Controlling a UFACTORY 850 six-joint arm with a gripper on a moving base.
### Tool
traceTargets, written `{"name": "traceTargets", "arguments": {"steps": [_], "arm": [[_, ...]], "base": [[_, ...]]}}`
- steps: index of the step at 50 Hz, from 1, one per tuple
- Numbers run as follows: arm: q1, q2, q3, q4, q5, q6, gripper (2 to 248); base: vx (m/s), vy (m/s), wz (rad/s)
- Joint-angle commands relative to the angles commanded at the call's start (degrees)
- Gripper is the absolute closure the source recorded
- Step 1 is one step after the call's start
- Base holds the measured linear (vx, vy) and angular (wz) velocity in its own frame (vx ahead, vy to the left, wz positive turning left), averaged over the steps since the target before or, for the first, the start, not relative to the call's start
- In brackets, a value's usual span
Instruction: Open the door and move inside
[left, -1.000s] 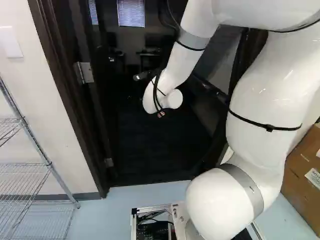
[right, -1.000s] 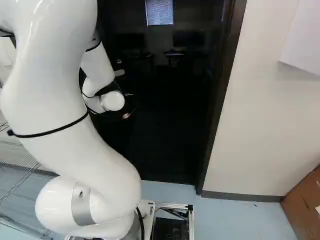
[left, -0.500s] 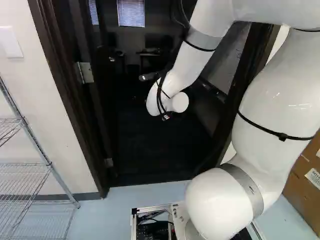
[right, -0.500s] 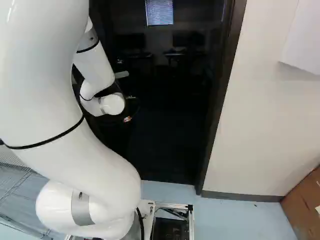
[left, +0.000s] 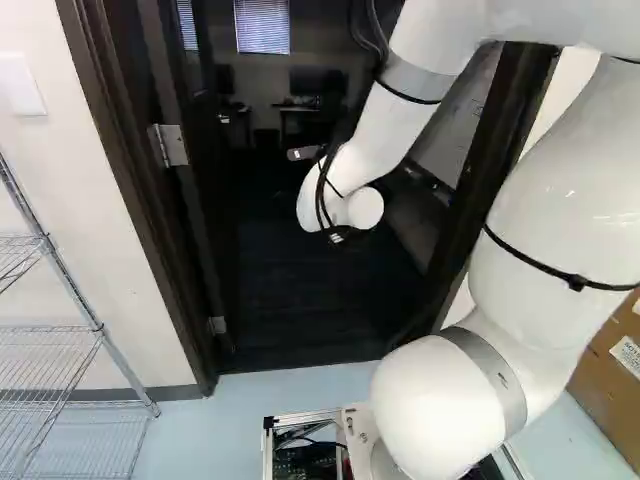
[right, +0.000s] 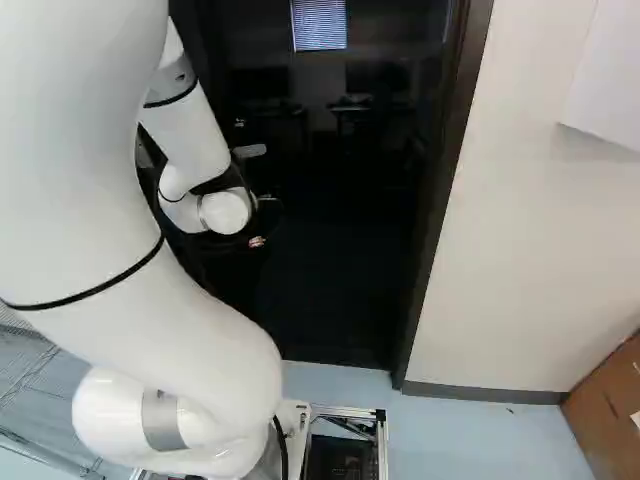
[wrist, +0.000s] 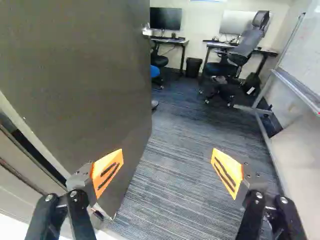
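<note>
Your arm (left: 372, 138) has shifted slightly beside the door (wrist: 80, 75), which stands open; your gripper (wrist: 167, 152) has its jaws wide apart, so driving in past the door likely comes next.

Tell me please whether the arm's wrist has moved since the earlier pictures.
Yes. In the left base view, the arm's wrist has shifted a little to the right, away from the fixed hinge.
</note>
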Motion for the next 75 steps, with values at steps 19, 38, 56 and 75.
{"name": "traceTargets", "arguments": {"steps": [19, 38, 56, 75], "arm": [[-0.91, 1.88, 1.88, 0.23, 0.00, 0.00, 3], [-0.92, 1.90, 1.89, 0.23, 0.00, 0.00, 3], [-0.92, 1.90, 1.89, 0.23, 0.00, 0.00, 3], [-0.92, 1.90, 1.89, 0.23, 0.00, 0.00, 3]], "base": [[0.000, 0.000, 0.000], [0.000, 0.000, 0.000], [0.000, 0.000, 0.000], [0.000, 0.000, 0.000]]}}
